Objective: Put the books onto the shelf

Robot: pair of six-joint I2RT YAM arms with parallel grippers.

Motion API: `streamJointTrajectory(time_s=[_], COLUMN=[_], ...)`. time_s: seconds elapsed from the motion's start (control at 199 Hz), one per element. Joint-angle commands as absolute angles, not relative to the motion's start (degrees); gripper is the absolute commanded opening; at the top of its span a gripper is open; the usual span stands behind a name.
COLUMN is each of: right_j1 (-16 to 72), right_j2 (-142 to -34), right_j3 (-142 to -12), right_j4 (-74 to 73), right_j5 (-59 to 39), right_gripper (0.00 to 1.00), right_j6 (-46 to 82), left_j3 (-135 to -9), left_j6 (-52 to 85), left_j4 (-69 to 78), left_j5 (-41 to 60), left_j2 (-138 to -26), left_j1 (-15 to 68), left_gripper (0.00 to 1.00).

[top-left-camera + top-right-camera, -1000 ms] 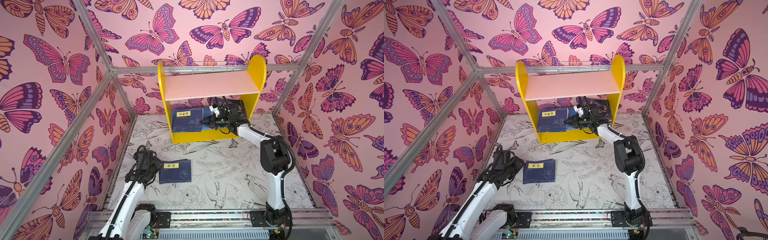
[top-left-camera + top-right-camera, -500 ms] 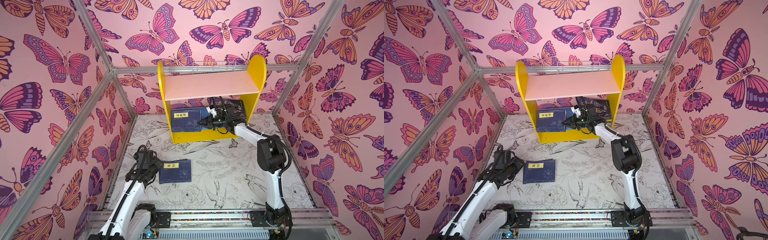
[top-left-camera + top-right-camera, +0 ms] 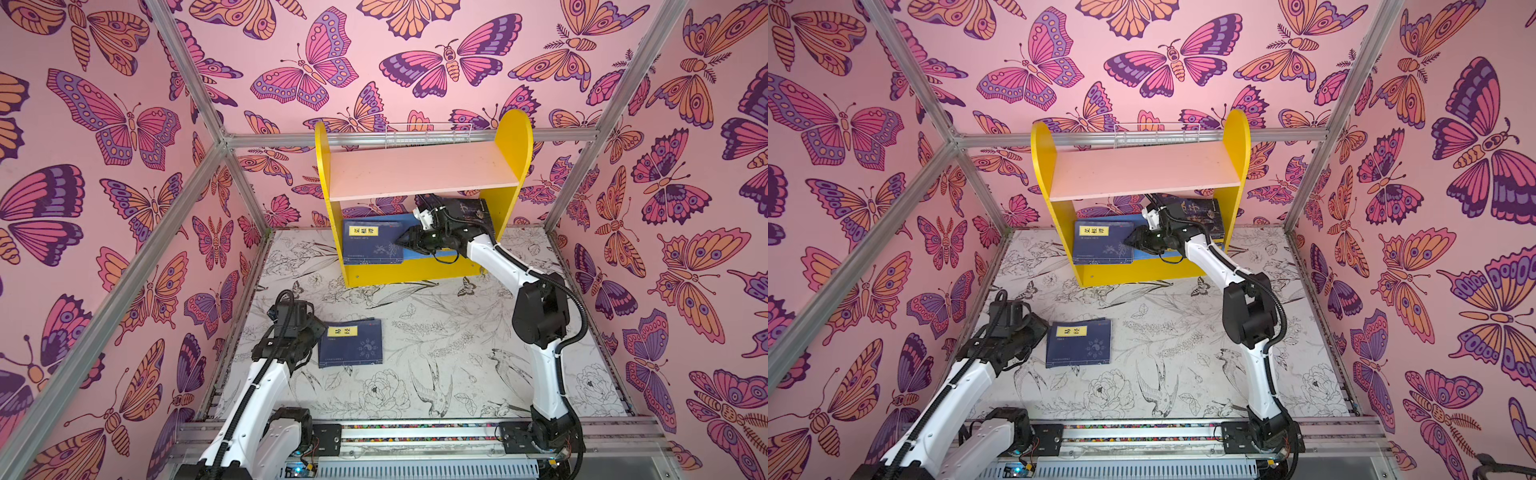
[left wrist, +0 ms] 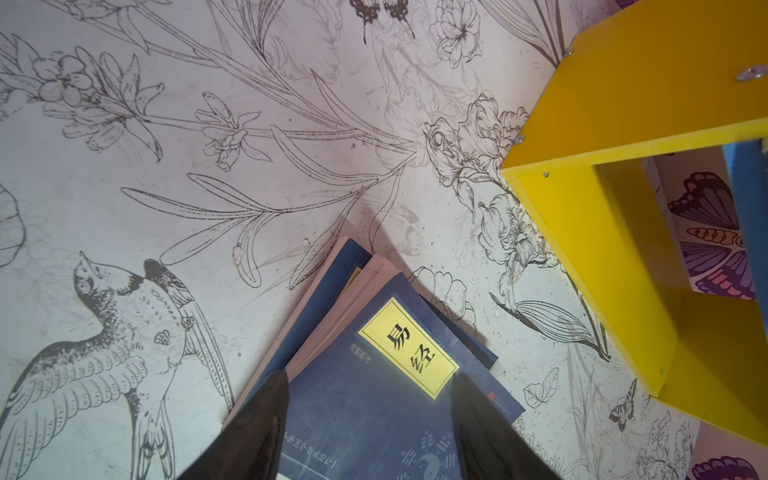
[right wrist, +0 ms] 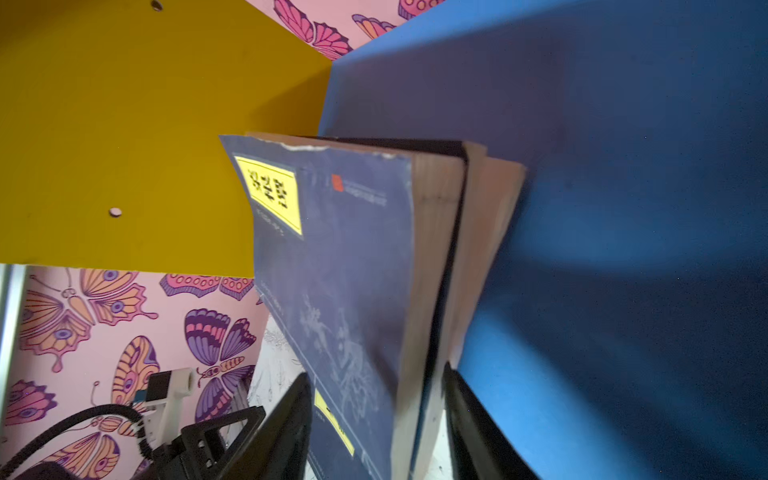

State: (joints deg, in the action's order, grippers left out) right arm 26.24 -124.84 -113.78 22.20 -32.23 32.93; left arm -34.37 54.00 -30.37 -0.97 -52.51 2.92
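The shelf [image 3: 419,172] stands at the back, yellow sides, pink upper board, blue lower board [image 5: 602,208]. A stack of navy books [image 3: 372,245] [image 3: 1102,245] with a yellow label lies at the left of its lower tier. My right gripper [image 3: 401,241] [image 5: 376,372] is open at their right edge, fingers on either side of the stack [image 5: 340,249]. Dark books [image 3: 469,210] lean at the tier's right. On the table lies another small navy stack [image 3: 351,343] [image 4: 340,399]. My left gripper [image 3: 316,332] [image 4: 372,376] hovers open over its left end.
A white wire rack [image 3: 428,135] sits behind the shelf's top. The shelf's yellow side panel [image 4: 602,249] is close to the table books. Butterfly walls and metal posts [image 3: 187,95] enclose the floral table [image 3: 436,353]. The right arm's elbow [image 3: 540,311] stands in front of the shelf.
The right gripper pushed the navy book left along the lower tier, and its jaws have opened. The left arm and the table books have not moved.
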Motion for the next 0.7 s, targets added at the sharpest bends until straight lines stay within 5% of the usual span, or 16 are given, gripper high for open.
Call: streamJointTrajectory(time_s=[0.0, 0.452, 0.698], right_j1=[26.77, 36.13, 41.8], right_j2=[-121.95, -102.87, -103.36], right_j3=[-115.72, -88.04, -76.99], right_j4=[25.66, 20.36, 17.56], right_j5=[-24.44, -22.97, -25.84], right_gripper=[0.54, 0.54, 0.55], right_j6=[27.26, 15.03, 14.92], left_j3=[-35.49, -34.72, -32.94], left_j6=[52.35, 48.43, 48.67], left_j4=[-31.77, -29.98, -28.57], left_j5=[-0.4, 2.79, 1.86], left_j2=[-53.53, -62.92, -65.25], left_j1=[2.47, 2.54, 2.53], left_gripper=[0.65, 0.66, 0.66])
